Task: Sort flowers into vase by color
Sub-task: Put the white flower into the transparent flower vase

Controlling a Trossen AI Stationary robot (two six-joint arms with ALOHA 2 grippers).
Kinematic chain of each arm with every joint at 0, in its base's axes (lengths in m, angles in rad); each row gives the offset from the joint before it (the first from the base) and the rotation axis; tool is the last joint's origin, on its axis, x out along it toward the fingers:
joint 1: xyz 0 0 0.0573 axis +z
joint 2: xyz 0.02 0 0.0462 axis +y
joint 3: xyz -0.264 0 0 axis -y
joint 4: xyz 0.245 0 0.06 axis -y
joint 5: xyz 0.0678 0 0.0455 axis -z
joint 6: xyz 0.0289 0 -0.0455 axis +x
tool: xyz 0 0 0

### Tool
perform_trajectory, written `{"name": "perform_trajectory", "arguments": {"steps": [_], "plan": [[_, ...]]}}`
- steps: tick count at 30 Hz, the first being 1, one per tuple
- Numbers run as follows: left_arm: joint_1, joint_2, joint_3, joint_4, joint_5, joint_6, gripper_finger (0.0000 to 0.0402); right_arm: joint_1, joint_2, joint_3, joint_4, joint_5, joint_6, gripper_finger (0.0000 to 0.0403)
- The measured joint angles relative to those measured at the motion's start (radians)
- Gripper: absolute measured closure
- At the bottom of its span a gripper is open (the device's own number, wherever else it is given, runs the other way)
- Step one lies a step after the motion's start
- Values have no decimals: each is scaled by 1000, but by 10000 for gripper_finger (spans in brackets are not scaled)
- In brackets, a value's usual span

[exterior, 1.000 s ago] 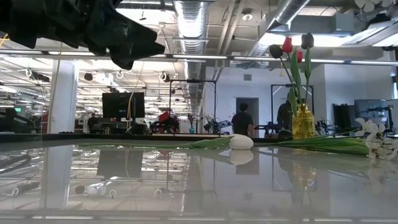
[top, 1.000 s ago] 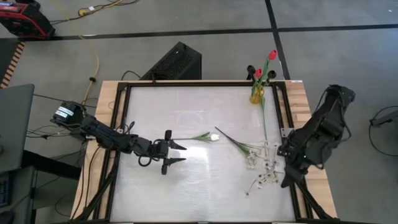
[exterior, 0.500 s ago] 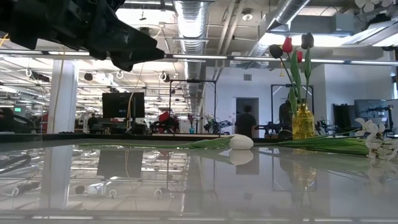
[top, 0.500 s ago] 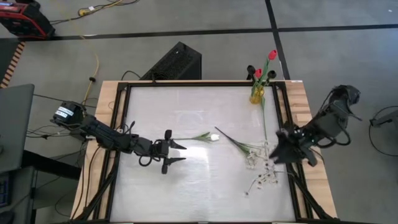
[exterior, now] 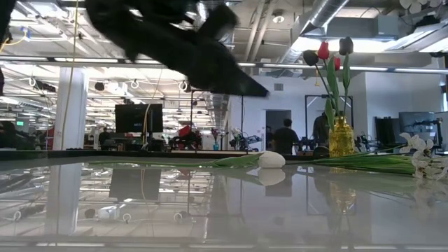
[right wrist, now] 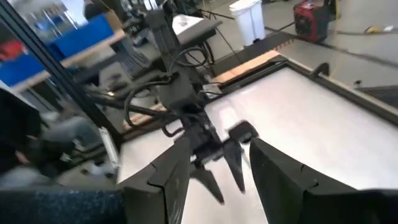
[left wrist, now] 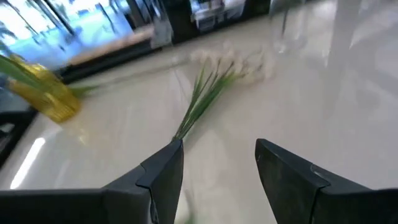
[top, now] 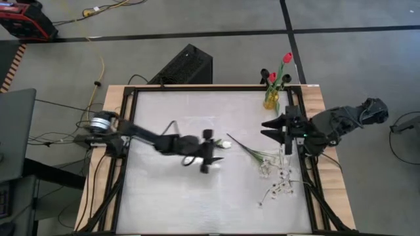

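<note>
The white tulip (top: 225,143) lies mid-worktop, stem running toward nine o'clock, bloom at three. My left jaws (top: 211,151) hover right over it, spread and empty, far nearer than my right jaws (top: 271,128), spread too, hanging near the sprigs (top: 275,176) and vase (top: 271,99).

A black wedge-shaped box (top: 186,64) sits on the grey floor just beyond the table's far edge. A red machine (top: 24,18) stands at the far left corner, a yellow cable (top: 98,73) trailing nearby.
</note>
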Motion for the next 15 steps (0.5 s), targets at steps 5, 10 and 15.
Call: {"name": "perform_trajectory", "arguments": {"steps": [5, 10, 15], "plan": [[86, 187, 262, -211, 95, 71, 212, 6, 48, 0, -15, -19, -51, 211], [137, 352, 511, -410, 114, 130, 212, 37, 94, 0, -38, -47, -51, 211], [163, 498, 732, -569, 138, 145, 212, 85, 145, 0, -52, -73, -46, 211]]}}
